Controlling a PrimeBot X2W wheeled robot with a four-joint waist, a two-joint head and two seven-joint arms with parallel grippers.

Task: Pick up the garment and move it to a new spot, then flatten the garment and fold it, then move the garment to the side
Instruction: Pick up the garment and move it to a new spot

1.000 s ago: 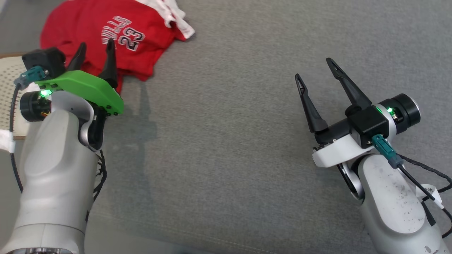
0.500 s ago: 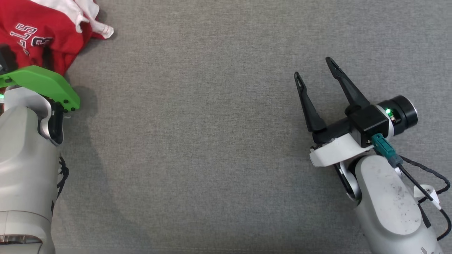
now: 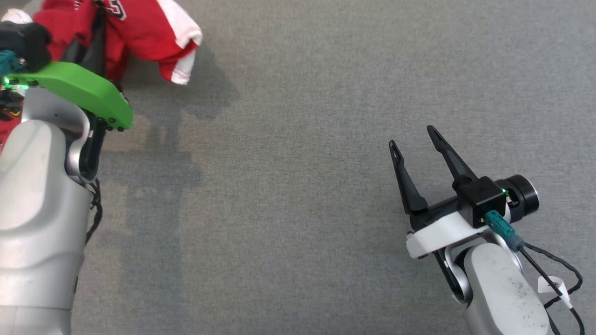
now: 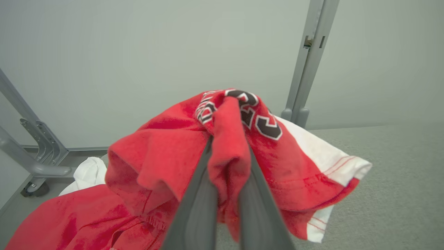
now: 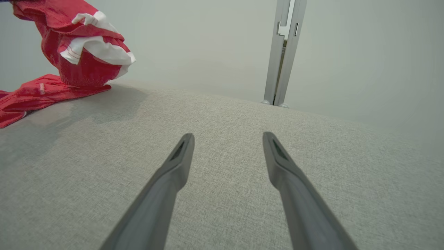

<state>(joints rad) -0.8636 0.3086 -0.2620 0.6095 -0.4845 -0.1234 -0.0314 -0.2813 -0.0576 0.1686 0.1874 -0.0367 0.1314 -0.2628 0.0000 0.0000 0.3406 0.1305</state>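
The garment [image 3: 144, 28] is a red jersey with white sleeve trim and black-and-white lettering, bunched at the top left of the head view. My left gripper [image 3: 91, 32], on its green mount, is shut on a raised fold of it. In the left wrist view the gripper [image 4: 229, 146] pinches red cloth between its fingers [image 4: 197, 208], and the garment [image 4: 156, 163] drapes down around them. Part of the garment [image 5: 79, 45] hangs lifted while its lower part trails on the surface. My right gripper [image 3: 412, 137] stands open over bare grey fabric at the lower right, its fingers [image 5: 166, 184] spread with nothing between them.
A grey fabric surface [image 3: 298, 167] spreads across the work area. A grey metal post [image 4: 308, 69] stands at its far edge against a pale wall, and the post [image 5: 282, 52] also rises beyond my right gripper. A white cloth [image 4: 88, 170] and a metal bracket [image 4: 38, 152] lie to the left.
My left gripper has shut on the garment and lifted a fold of it off the surface. The head camera has shifted. The right gripper stays open.
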